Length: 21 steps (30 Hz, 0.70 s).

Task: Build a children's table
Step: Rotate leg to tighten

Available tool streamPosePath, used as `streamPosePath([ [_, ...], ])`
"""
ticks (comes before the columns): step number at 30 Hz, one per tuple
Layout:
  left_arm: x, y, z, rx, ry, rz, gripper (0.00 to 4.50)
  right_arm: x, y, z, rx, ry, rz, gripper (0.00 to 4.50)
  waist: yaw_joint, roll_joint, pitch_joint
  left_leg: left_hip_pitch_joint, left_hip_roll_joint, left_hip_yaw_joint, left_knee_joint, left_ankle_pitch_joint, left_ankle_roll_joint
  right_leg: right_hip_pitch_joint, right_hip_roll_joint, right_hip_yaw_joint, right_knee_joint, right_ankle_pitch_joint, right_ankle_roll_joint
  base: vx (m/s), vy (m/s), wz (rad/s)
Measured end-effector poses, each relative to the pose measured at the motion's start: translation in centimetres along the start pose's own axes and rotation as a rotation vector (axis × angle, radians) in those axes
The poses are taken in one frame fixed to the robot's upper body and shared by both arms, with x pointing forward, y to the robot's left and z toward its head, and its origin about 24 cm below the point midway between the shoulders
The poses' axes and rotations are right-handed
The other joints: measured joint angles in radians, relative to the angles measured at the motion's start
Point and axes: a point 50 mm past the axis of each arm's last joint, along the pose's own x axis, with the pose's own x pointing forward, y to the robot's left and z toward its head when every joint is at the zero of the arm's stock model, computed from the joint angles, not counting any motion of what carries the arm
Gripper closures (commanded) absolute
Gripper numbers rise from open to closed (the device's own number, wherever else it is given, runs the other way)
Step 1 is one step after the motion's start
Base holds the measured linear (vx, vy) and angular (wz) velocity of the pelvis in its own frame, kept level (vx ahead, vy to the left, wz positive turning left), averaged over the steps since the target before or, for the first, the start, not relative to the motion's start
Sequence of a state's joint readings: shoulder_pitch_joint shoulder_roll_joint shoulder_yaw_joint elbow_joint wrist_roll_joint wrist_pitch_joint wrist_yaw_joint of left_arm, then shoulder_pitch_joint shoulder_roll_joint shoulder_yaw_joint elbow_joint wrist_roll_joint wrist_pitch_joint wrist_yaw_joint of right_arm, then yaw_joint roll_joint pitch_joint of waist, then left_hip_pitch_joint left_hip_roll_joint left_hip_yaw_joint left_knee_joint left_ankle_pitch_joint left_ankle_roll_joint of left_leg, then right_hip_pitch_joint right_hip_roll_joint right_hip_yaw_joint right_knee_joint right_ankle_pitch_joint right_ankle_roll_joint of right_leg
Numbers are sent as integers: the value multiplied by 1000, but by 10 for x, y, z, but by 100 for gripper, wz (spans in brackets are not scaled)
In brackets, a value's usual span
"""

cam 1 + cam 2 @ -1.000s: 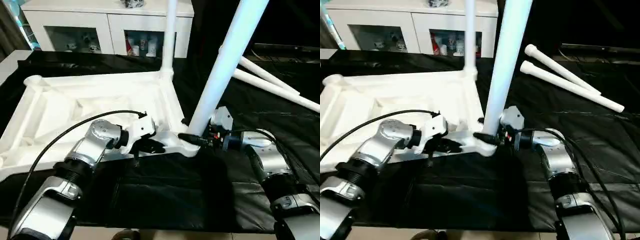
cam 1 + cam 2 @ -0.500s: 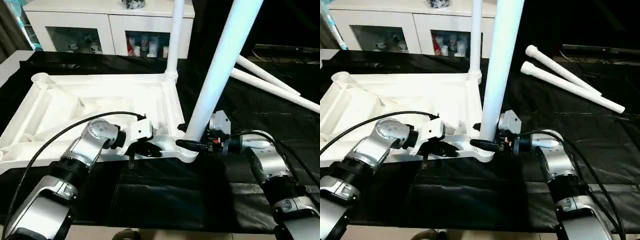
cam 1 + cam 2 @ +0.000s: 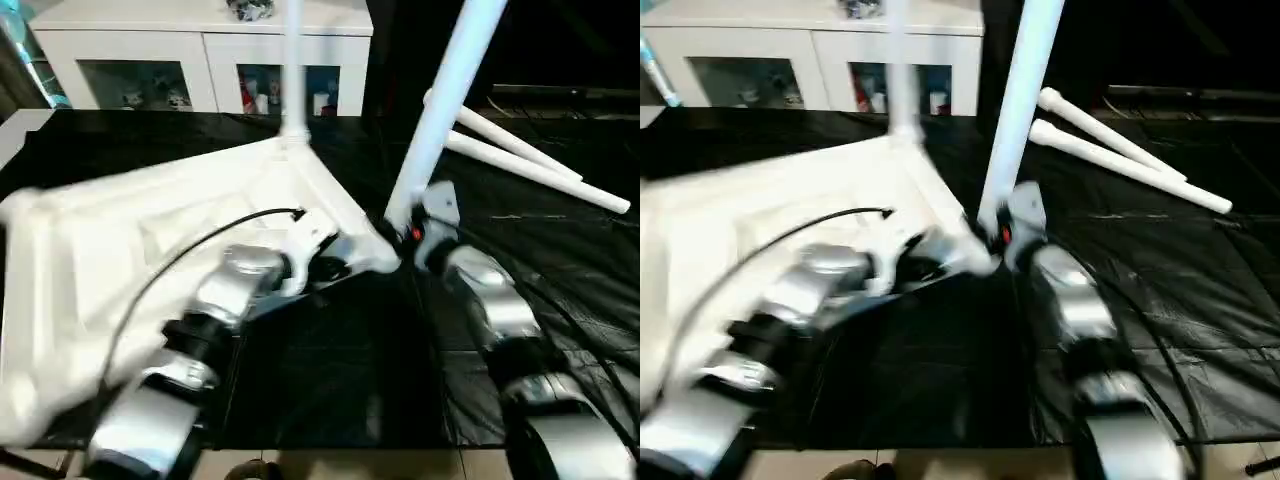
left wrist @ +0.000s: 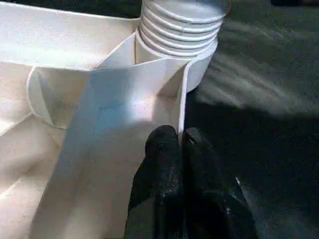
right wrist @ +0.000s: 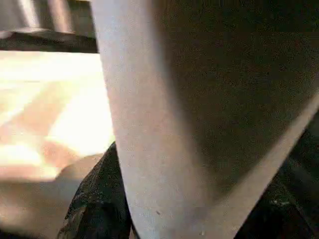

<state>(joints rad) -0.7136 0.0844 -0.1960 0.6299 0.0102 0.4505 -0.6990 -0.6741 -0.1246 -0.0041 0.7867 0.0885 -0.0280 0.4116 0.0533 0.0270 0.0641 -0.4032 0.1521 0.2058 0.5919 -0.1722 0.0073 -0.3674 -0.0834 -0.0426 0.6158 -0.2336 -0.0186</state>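
the white table top has swung round on the black cloth since a second ago. left gripper pinches its thin rim; right gripper clasps the upright leg in the corner socket.

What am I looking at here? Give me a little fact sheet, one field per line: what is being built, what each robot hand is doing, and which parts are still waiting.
Being built: white tabletop, lying underside up on black sheet
Legs standing in corners: far leg; near leg
Left gripper: shut on the tabletop's thin rim, beside the near corner socket
Right gripper: closed around the near leg's base
Near leg's thread: several turns showing above the socket
Waiting: two loose legs on the sheet
Behind: white cabinet
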Motion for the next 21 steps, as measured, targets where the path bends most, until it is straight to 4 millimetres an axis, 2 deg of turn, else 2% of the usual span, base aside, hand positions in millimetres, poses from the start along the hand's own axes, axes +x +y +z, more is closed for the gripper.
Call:
streamPosePath([
  [4, 3, -5, 7, -35, -4, 58, 450, 11, 3, 7, 35, 7, -76, 257, 1, 0, 0, -4, 0, 0, -3, 3, 6, -3, 0, -2, -4, 0, 1, 40, -2, -2],
  [9, 1, -5, 12, -33, -8, 86, 450, 15, 4, 13, 65, -1, -106, 257, -1, -1, 0, -18, 1, 0, 1, 3, 9, -15, 0, -3, -1, 0, 2, 0, 0, 0],
  [18, 1, -5, 10, -42, 6, 103, 450, 19, 7, 12, 89, 10, -120, 257, -5, -1, 0, -17, 1, 0, 4, 4, 9, -14, 0, -2, 0, 1, 3, 0, 0, 0],
  [19, 0, -5, 10, -42, 6, 103, 450, 19, 7, 12, 94, 10, -121, 222, -5, -1, 0, -17, 1, 0, 4, 4, 10, -14, 0, -2, 0, 1, 3, 0, 0, 0],
  [21, 0, -5, 10, -43, 7, 105, 450, 19, 8, 11, 110, 9, -121, 222, -6, -1, 0, -17, 1, 0, 4, 4, 10, -14, 0, -2, 1, 2, 4, 0, 0, 0],
])
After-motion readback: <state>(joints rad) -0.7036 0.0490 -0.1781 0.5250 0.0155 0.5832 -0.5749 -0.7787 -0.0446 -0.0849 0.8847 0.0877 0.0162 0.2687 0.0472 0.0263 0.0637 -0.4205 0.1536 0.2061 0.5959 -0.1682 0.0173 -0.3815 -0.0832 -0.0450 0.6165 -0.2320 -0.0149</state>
